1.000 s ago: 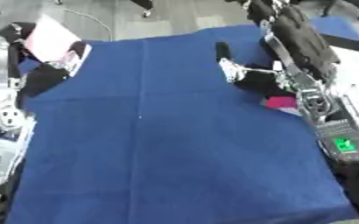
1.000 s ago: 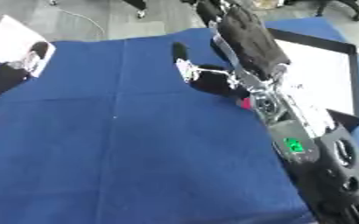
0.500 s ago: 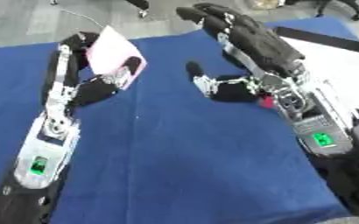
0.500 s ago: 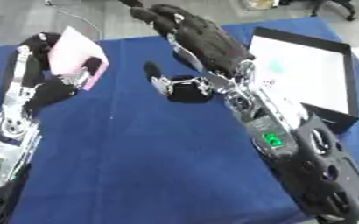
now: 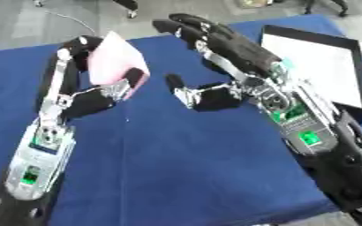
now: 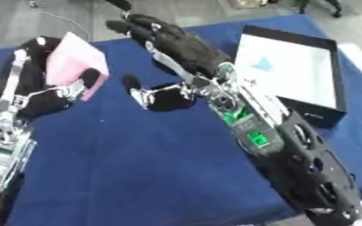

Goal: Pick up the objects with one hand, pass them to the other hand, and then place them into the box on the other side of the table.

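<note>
My left hand [image 5: 99, 95] pinches pink packet [image 5: 115, 62], upper left. My right hand [image 5: 223, 44] spread open, centre, waiting. Box [image 6: 288, 73] upper right on table [image 5: 184, 163]. Risk: thick packet slips during handover.

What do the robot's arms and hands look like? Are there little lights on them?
The left hand and right hand are black with silver metal joints, shaped much like a person's. Each forearm is a chunky black and silver casing, and both carry small glowing green patches on top.
</note>
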Motion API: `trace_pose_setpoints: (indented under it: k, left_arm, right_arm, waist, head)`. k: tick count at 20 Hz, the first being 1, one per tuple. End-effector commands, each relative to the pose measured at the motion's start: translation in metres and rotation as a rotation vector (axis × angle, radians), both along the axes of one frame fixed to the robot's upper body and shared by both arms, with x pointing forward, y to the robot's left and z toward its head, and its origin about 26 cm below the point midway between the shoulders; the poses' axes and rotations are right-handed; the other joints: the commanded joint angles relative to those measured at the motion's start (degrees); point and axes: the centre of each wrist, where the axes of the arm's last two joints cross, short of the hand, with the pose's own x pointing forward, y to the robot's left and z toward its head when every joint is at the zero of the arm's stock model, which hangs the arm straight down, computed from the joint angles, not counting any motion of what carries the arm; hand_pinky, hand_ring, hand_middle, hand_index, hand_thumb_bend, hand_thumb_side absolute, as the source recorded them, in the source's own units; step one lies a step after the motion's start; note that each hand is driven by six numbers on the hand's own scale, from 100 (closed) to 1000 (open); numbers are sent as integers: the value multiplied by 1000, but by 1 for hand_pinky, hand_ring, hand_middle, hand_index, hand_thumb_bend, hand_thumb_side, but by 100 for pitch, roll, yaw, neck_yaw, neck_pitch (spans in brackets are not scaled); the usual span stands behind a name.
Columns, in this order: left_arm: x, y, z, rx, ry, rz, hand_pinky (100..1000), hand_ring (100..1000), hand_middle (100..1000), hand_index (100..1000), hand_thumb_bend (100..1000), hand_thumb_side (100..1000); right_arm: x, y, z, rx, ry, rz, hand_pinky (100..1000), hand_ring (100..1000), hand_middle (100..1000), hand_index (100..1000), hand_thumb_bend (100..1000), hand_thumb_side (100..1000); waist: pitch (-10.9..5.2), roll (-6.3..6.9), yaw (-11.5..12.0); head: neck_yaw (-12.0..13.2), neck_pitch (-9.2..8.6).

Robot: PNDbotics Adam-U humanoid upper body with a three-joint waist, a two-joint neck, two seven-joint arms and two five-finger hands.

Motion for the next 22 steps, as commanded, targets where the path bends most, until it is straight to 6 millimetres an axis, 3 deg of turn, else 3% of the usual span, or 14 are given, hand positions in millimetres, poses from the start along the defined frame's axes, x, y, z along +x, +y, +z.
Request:
trace_pose_setpoints:
  k: [1,12,22]
  left_arm:
    - [0,1,8,9,-12,-63,514,341,304,489,384,212]
    - [0,-4,14,17,112,-296,514,349,313,496,401,195]
    - [-2,-15,14,-49,241,-470,519,363,328,506,398,179]
  right_arm:
    - [-3,-3,9,7,-25,5,669,1000,892,1000,100,237]
    - [-1,-11,17,-98,-83,37,785,998,919,1000,100,128]
    - [0,-15,24,-234,-204,77,893,945,924,1000,100,151]
  waist:
    - [-26,-87,-12]
    - [-17,-86,-33]
    - [31,-144,-27]
  head:
    - [-67,-15]
    - [-159,-15]
    - [-141,-15]
